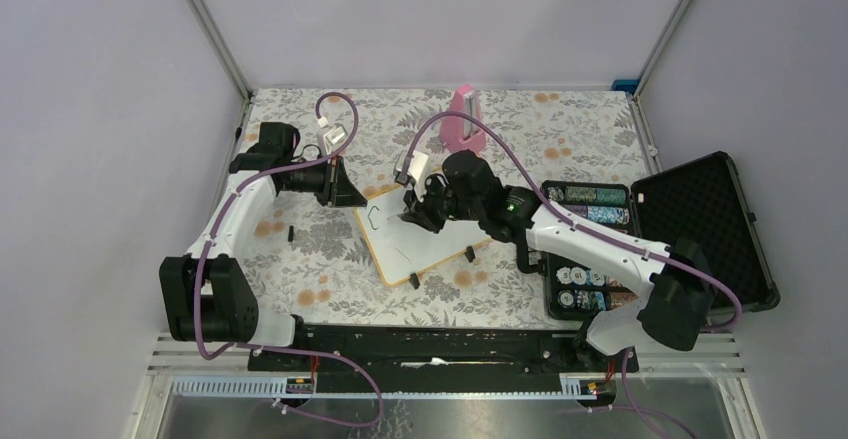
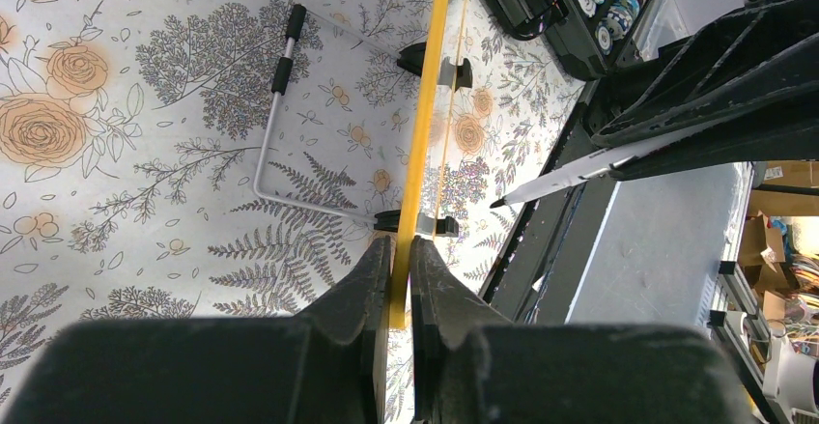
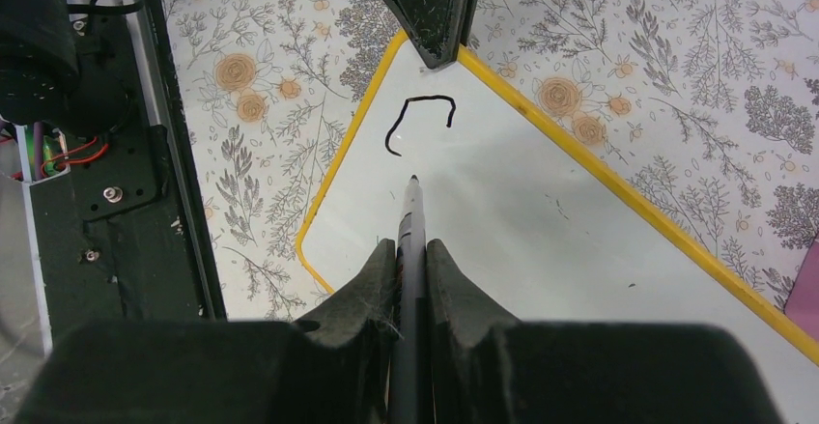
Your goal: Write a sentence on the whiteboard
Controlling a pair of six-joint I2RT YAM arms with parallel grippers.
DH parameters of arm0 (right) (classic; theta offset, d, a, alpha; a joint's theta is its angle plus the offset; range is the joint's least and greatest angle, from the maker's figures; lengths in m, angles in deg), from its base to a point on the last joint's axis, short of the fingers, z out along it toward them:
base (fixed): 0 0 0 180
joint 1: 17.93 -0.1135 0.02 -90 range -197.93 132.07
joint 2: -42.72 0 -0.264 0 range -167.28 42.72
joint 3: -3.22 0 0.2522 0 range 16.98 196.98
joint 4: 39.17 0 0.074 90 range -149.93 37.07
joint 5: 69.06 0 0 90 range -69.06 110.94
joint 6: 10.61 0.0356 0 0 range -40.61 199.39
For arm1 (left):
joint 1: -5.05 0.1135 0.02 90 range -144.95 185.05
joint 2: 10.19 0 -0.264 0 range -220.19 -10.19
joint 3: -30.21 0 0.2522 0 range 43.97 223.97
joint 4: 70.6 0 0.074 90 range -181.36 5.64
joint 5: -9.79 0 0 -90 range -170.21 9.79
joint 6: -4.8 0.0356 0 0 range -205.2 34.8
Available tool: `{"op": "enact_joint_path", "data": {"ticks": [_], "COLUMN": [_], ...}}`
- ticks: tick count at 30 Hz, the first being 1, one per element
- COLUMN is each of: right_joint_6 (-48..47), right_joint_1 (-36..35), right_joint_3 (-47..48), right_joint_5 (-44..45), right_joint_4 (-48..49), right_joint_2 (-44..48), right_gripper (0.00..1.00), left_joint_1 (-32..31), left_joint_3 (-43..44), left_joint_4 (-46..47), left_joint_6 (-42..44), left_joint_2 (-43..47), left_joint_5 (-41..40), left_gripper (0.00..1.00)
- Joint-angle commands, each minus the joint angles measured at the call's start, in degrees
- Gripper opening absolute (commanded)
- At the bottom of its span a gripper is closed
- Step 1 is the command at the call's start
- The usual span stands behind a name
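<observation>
The right jaws pinch a black marker [image 3: 412,213]. It runs straight out from them, its tip at the whiteboard [image 3: 550,221], just short of the one black stroke [image 3: 430,98] of the sentence. Touching or hovering, I cannot tell. The rest of the board is bare, so there is ample room. The left jaws clamp its yellow rim [image 2: 422,134] at a far corner, steadying it on the flowered desk [image 1: 300,249].

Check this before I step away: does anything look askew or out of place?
The whiteboard is propped up at a tilt over the floral cloth, left corner pinched by the left gripper. The bent metal rod behind it is its stand.
</observation>
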Motion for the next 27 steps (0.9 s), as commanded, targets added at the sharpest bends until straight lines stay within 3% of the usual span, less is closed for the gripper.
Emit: {"op": "enact_joint_path", "data": {"ticks": [1,27], "right_joint_6": [-0.49,-0.11], "right_joint_1": [0.26,0.31], "right_joint_3": [0.51,3.76], "right_joint_5": [-0.59,2.13], "right_joint_4": [1.19,2.49], "right_joint_2": [-0.49,-4.61], "right_gripper": [0.00,0.00], "left_joint_1": [0.23,0.22], "left_joint_3": [-0.11,-0.53], "left_joint_4": [1.33,1.33], "left_joint_6": [1.14,1.33], "left_joint_2": [1.52,1.84], "left_joint_5": [-1.08,-0.82], "left_gripper": [0.00,0.00]}}
